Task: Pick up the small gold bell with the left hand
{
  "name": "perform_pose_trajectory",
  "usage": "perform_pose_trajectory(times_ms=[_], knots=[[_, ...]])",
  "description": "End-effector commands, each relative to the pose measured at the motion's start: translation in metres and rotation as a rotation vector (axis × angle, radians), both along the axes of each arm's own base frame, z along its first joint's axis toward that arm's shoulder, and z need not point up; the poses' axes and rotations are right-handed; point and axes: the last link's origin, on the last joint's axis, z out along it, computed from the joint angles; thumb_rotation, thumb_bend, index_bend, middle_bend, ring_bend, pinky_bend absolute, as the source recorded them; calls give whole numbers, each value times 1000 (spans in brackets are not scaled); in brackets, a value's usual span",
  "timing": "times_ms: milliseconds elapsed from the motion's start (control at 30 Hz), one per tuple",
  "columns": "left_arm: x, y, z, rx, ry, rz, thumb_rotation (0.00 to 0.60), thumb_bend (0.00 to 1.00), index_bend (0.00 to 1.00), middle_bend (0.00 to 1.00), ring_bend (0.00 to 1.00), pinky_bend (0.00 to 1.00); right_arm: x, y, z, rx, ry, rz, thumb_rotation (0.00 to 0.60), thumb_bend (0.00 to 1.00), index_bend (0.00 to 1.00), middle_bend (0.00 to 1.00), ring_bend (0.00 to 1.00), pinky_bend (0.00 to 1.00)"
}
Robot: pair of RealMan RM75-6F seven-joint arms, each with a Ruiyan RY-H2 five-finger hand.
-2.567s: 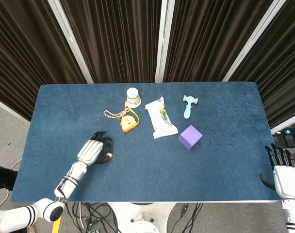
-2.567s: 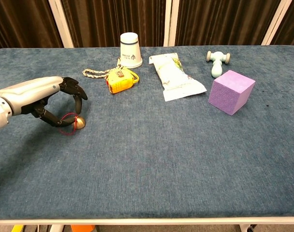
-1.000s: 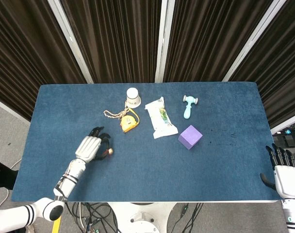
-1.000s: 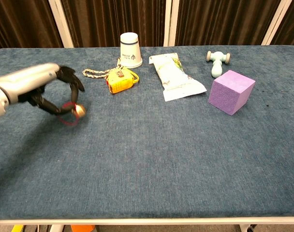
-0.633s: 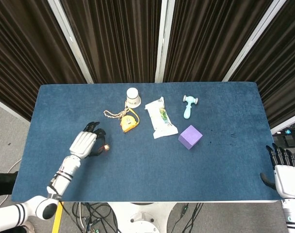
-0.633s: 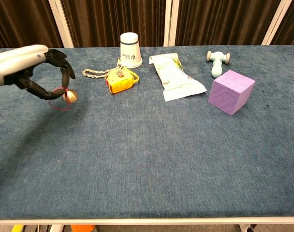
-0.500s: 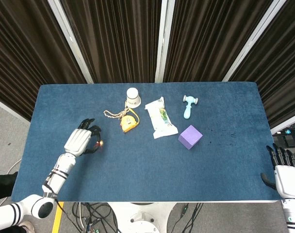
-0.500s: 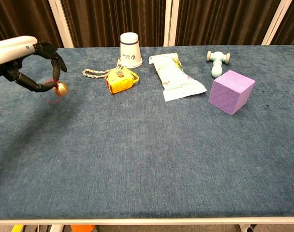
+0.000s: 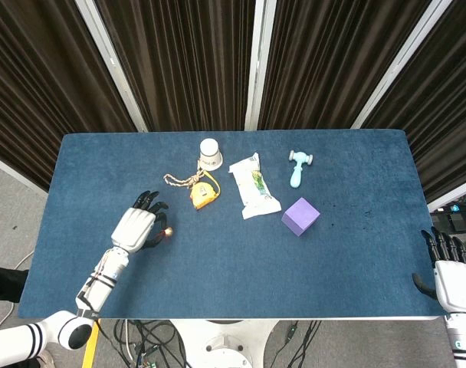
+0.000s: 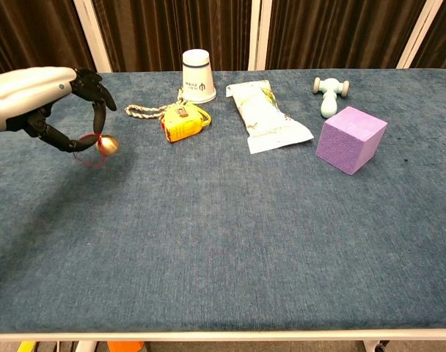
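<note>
The small gold bell (image 10: 107,145) with its red cord loop hangs clear of the blue table, pinched in the dark fingers of my left hand (image 10: 50,103) at the left side. From the head view the bell (image 9: 168,231) shows just right of the left hand (image 9: 136,228). My right hand (image 9: 448,276) rests off the table's front right corner, fingers apart and holding nothing; the chest view does not show it.
On the blue table (image 10: 230,242) lie an orange tape measure (image 10: 182,121) with a braided cord, an upturned white paper cup (image 10: 197,75), a white snack packet (image 10: 268,116), a purple cube (image 10: 351,138) and a light blue toy hammer (image 10: 330,94).
The left hand took the bell off the table and raised it to the left, then dropped back slightly lower and rightward. The right hand stayed still.
</note>
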Motion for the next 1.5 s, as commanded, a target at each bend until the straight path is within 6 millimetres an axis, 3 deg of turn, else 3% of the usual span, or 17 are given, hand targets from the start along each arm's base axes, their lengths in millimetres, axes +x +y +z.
perform_pose_trajectory(times_ms=[33,333,1133,1233,1367,1500], knots=[[-7,0,-8,15,64,-1,600,463,707,234,21,0,0,0,0,1,0,0,600,195,0,0,0,0],[-40,13,-18,38,136,97,600,460,707,235,21,0,0,-1,-1,7,3,-2,600,195,0,0,0,0],[-44,14,-25,53,139,106,600,458,678,236,21,0,-1,1,-3,12,3,-8,600,195,0,0,0,0],[-43,13,-24,50,136,101,600,427,599,231,22,0,-1,1,-3,11,4,-7,600,195,0,0,0,0],[-42,12,-22,41,111,81,600,298,319,207,20,0,-1,1,-3,9,4,-6,600,195,0,0,0,0],[-42,9,-19,25,100,60,600,244,162,177,4,0,-1,1,-3,9,4,-6,600,195,0,0,0,0]])
